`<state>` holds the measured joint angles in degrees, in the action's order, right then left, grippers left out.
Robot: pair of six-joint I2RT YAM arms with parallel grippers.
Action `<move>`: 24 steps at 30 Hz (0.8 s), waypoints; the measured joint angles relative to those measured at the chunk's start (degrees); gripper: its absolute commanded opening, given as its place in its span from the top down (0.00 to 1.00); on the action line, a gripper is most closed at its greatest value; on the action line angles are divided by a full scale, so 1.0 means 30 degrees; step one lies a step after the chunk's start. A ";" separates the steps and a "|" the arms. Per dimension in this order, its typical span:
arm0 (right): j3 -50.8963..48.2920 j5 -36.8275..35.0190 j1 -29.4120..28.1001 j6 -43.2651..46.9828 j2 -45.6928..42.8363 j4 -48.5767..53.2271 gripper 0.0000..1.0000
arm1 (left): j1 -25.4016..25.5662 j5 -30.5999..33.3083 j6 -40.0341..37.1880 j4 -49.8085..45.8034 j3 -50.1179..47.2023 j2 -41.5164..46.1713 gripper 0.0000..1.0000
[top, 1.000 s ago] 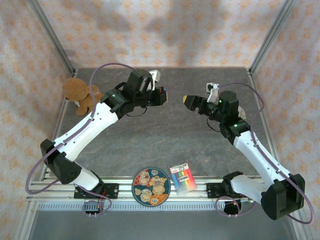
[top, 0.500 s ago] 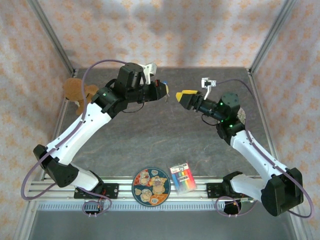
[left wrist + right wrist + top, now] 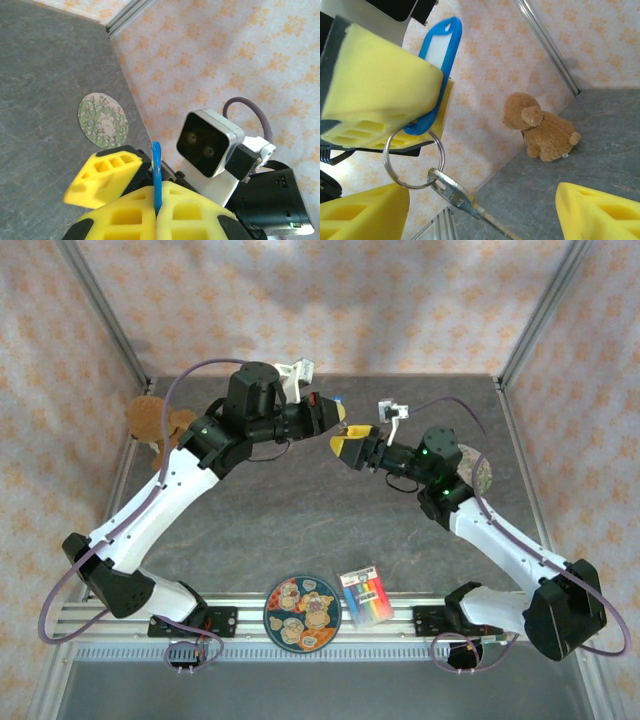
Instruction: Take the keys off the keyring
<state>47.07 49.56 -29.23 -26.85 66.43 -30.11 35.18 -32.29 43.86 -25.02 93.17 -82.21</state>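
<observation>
My left fingers (image 3: 333, 412) were pressed shut on a blue tag (image 3: 438, 52). The yellow pads clamped its lower half, and its upper end stuck out past them. In my left wrist view the tag showed edge-on, a thin blue strip standing up from the seam between the pads.

From the tag's lower end hung the keyring (image 3: 413, 160), a thin wire loop. From the loop hung the key (image 3: 451, 194), small and silvery, slanting down to the right, up in the air above the desk (image 3: 300, 530).

My right fingers (image 3: 350, 446) were spread wide apart and held nothing. They faced my left fingers closely from the right. In my right wrist view the ring and key hung between them, nearer the one on the left of that view. I could not tell whether that finger touched the ring.

A teddy bear (image 3: 540, 129) was at the desk's far left edge and a round flowered mat (image 3: 102, 120) lay at its right side. A patterned plate (image 3: 302, 614) and a rainbow-striped card (image 3: 364, 596) lay side by side at the near edge.
</observation>
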 measured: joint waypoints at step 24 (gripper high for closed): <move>0.0262 0.0627 -0.0437 -0.3060 0.0568 -0.4932 0.45 | -0.0780 -0.0685 0.3752 0.5144 -0.2900 0.1348 1.00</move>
<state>47.86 51.44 -30.55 -36.03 68.14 -44.91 32.84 -34.35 55.11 -9.58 84.47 -78.17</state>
